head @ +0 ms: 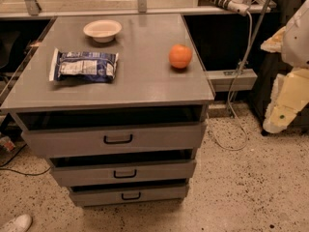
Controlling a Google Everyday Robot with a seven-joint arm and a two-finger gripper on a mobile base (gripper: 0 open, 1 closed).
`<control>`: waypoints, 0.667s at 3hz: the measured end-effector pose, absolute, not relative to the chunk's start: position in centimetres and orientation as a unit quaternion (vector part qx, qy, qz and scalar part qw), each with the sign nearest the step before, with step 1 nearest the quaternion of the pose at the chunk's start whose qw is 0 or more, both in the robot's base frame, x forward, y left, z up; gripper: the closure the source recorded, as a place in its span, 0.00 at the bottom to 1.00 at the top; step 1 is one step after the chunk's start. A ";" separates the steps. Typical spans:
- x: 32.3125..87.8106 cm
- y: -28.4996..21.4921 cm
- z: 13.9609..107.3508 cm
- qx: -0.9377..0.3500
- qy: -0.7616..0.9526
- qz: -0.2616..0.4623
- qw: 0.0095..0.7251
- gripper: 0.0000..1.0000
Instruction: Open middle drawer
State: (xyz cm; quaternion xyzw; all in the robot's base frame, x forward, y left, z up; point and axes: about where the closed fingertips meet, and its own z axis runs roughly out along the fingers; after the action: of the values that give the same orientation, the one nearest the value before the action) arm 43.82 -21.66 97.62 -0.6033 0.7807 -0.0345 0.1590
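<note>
Hanging at the right edge of the camera view, the gripper (281, 109) is showing as a pale cream and yellow shape below a white part of the arm (295, 33), with its lower end pointing down toward the speckled floor (241, 187). It is hovering well apart from the grey cabinet (145, 81) and touching none of the drawers. Whether it is wide or narrow I cannot tell.

The middle drawer (159, 170) is sitting in the front of the cabinet, between the taller top drawer (58, 141) above it and the narrower bottom drawer (96, 196) below it. Its small black handle (125, 174) is sitting at the centre of the flat grey front. A dark strip is showing along the upper edge of that front, and a like strip is showing above each of the other two fronts.

On the cabinet's top, a white bowl (102, 29) is resting near the back edge, left of centre. A blue and white snack bag (83, 65) is lying flat in front of the bowl, toward the left side and apart from it. An orange (180, 56) is sitting near the right edge, well apart from both.

A white cable (240, 66) is trailing down to the right of the cabinet and curling onto the floor. A white shoe (17, 223) is poking in at the bottom left corner.
</note>
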 end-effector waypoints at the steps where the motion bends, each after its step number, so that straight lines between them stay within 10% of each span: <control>1: 43.8 -21.7 97.6 -0.603 0.781 -0.034 0.159 0.00; 2: 43.2 -20.9 96.6 -0.605 0.779 -0.022 0.163 0.00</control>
State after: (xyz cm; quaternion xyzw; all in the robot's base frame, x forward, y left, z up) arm 43.16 -20.90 96.56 -0.6051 0.7790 -0.0225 0.1629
